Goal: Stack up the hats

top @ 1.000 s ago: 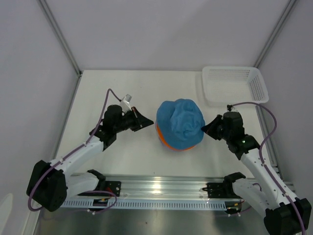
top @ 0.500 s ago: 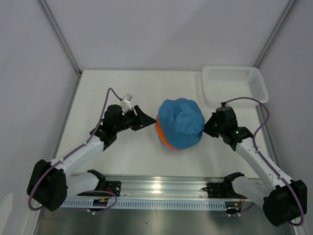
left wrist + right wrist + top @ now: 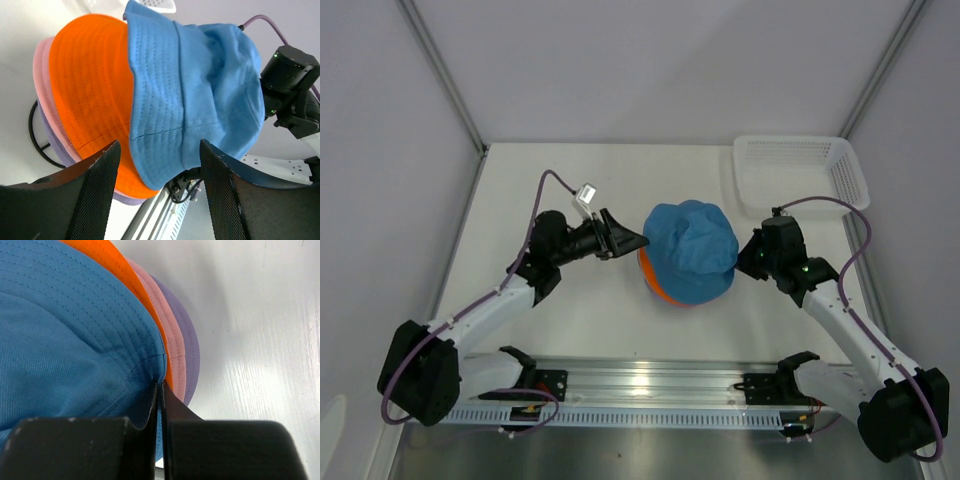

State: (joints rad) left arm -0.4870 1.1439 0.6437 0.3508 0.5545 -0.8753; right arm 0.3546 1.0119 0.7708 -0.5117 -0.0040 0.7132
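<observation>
Four hats sit stacked in the middle of the table: the blue hat on top, then the orange hat, the pink hat and the lavender hat. My left gripper is open at the stack's left side. In its wrist view the blue brim hangs down between the open fingertips. My right gripper is shut on the blue hat's right brim, fabric pinched at its tips.
A black wire stand shows under the stack. A white mesh basket sits at the back right corner. The metal rail with the arm bases runs along the near edge.
My left gripper has moved right to the stack's brim and opened from shut. The right gripper has stayed nearly in place, still holding the brim.
</observation>
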